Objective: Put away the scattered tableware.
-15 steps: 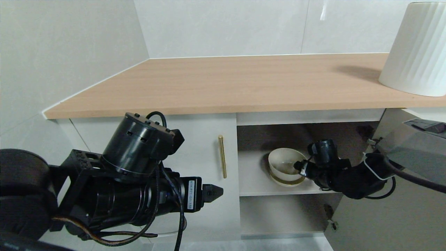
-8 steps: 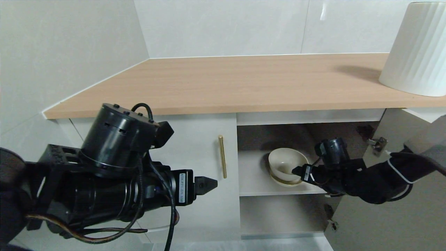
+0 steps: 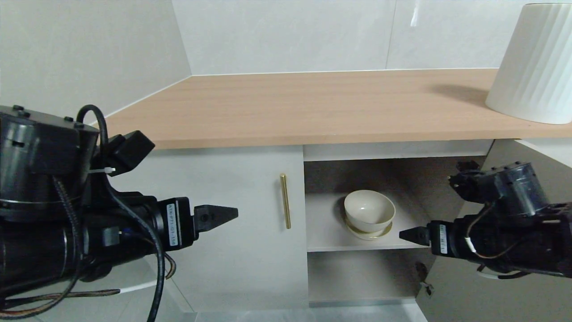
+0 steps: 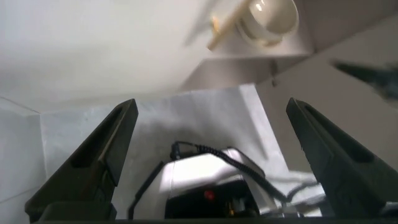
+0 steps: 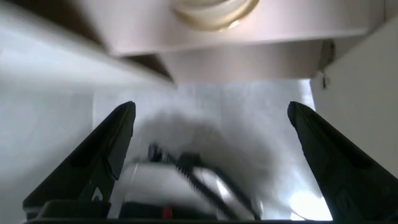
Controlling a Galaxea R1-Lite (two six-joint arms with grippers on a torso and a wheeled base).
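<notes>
A cream bowl (image 3: 369,210) sits on a gold-rimmed saucer (image 3: 368,232) on the upper shelf (image 3: 326,223) of the open cabinet; the bowl (image 4: 268,17) also shows in the left wrist view and the saucer (image 5: 214,11) in the right wrist view. My right gripper (image 3: 413,235) hangs just outside the cabinet, to the right of the bowl, open with nothing between its fingers (image 5: 99,163). My left gripper (image 3: 221,214) is in front of the shut left door, open and holding nothing, its fingers (image 4: 93,163) spread wide.
The right cabinet door (image 3: 500,268) stands open. A gold handle (image 3: 285,201) is on the shut left door (image 3: 241,232). A white ribbed container (image 3: 536,62) stands on the wooden countertop (image 3: 313,103) at the right. The lower shelf (image 3: 362,273) is bare.
My right gripper has pulled back out of the cabinet to the right. My left arm has drawn back to the left.
</notes>
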